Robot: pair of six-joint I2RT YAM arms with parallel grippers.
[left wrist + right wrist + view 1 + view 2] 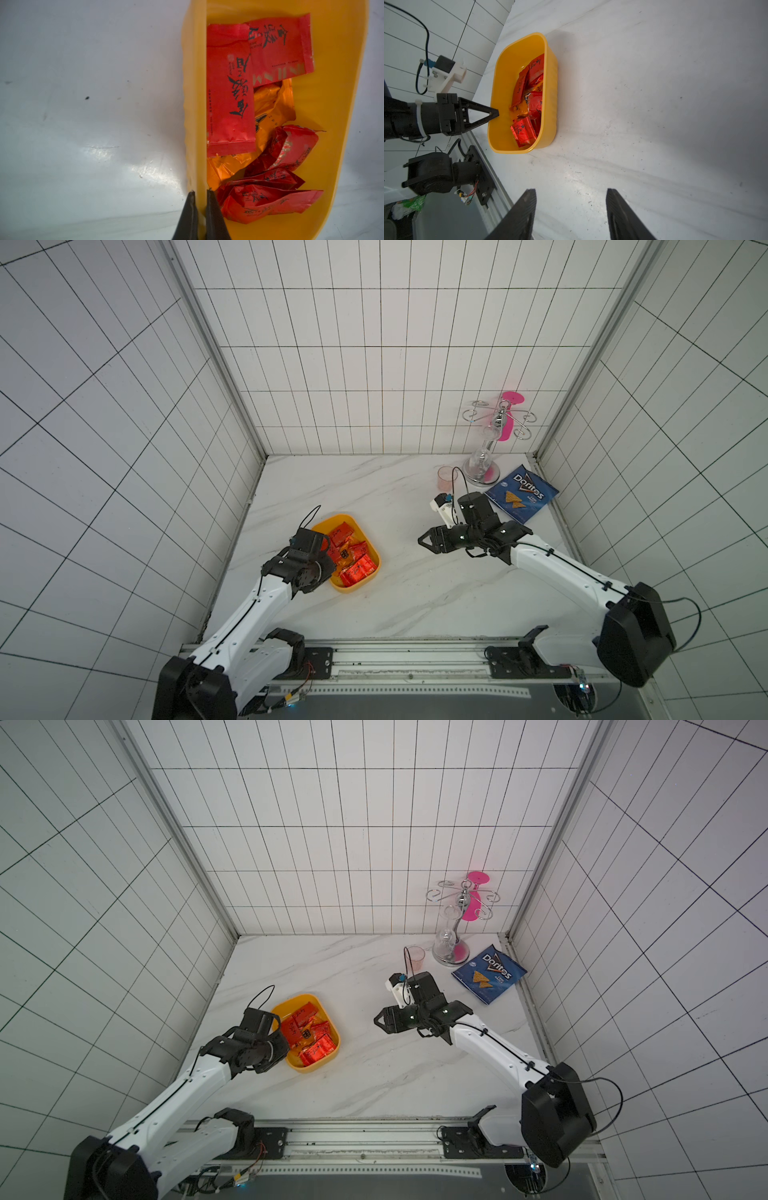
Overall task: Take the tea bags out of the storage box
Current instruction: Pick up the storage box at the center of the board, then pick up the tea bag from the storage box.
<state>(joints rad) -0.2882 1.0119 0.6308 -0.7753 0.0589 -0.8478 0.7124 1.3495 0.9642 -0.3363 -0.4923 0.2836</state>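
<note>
The left gripper (200, 193) is pinched on the box (196, 104) wall, one finger outside and one inside. This is most likely to steady the box (light plastic, apt to slide) while it is emptied. The box sits on the table (399, 605) left of centre. The bags (230, 93) lie heaped inside it, red ones over a half-buried orange one, and none are out yet. Well apart to the right, the right gripper (571, 190) hangs over bare table, jaws spread and empty. It points at the box, apparently poised to reach in.
</note>
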